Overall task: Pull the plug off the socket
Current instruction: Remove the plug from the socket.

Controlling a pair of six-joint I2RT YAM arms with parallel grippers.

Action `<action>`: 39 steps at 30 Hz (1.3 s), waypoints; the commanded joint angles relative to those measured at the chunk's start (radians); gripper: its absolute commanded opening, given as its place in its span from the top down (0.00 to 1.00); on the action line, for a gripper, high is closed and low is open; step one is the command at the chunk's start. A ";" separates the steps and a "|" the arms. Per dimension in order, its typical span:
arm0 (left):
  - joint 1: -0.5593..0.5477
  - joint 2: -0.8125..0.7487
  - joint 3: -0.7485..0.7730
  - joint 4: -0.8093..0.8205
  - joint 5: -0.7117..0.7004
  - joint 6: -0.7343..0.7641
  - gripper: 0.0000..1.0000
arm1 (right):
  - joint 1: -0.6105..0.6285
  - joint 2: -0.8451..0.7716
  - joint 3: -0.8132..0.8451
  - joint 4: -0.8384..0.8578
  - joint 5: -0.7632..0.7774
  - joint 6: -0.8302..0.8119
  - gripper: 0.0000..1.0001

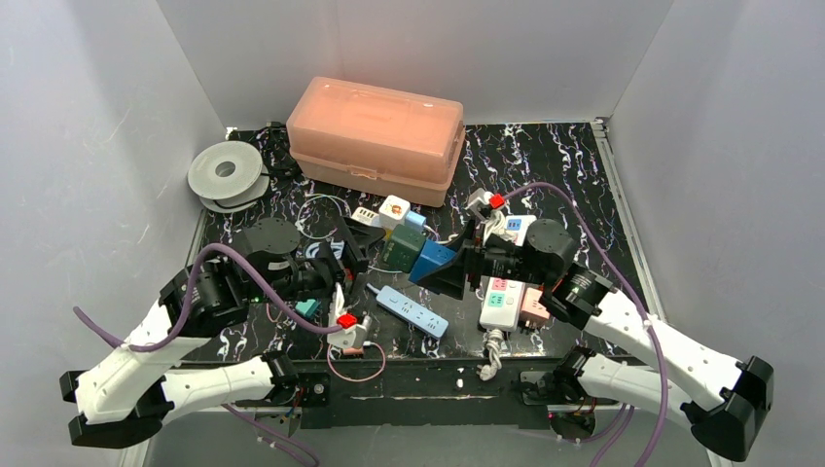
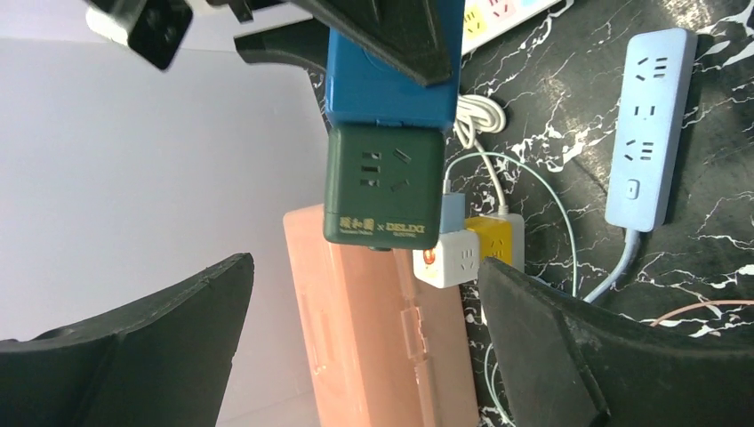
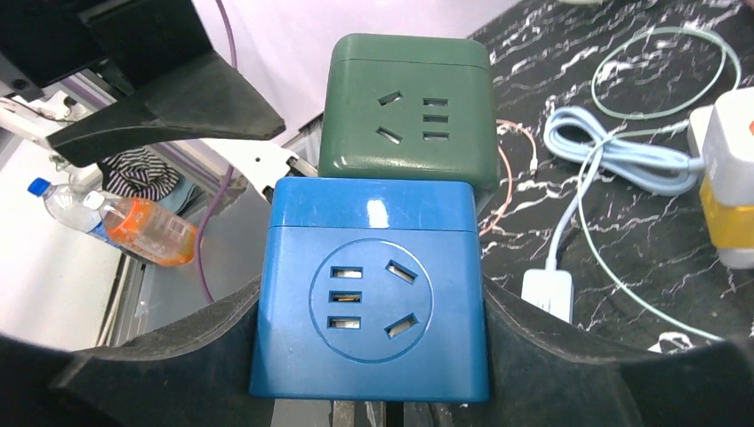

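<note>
Black marbled worktop [image 1: 603, 185] lies cluttered below; at mid-frame the left gripper [image 1: 355, 248] stands spread, empty, just beside the green socket cube [image 1: 399, 248], which is plugged against the blue socket cube [image 1: 428, 261] pinched by the right gripper [image 1: 459, 261]. An off-centre clamp could twist the pair loose and drop it.

A robot lab cell — grey partition walls [image 1: 88, 117] around a black marbled tabletop [image 1: 574, 165] with bolted-down arms [image 1: 146, 365].

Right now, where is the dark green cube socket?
In the top view the dark green cube socket is mid-table, joined to the blue cube socket gripped by the right hand, facing the open left hand.
</note>
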 commanded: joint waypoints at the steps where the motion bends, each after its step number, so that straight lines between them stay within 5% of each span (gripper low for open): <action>1: -0.004 0.004 -0.034 -0.024 0.072 0.026 0.02 | 0.002 0.025 0.088 0.037 -0.046 0.004 0.99; 23: -0.018 0.095 -0.120 0.230 0.053 0.081 0.02 | 0.022 0.039 0.136 0.037 -0.020 0.043 0.99; 34: -0.018 0.113 -0.114 0.216 -0.015 0.080 0.73 | 0.036 0.021 0.150 -0.006 0.011 0.018 0.99; 39: -0.018 0.103 -0.133 0.213 -0.024 0.123 0.83 | 0.036 0.027 0.151 -0.020 0.007 0.021 0.99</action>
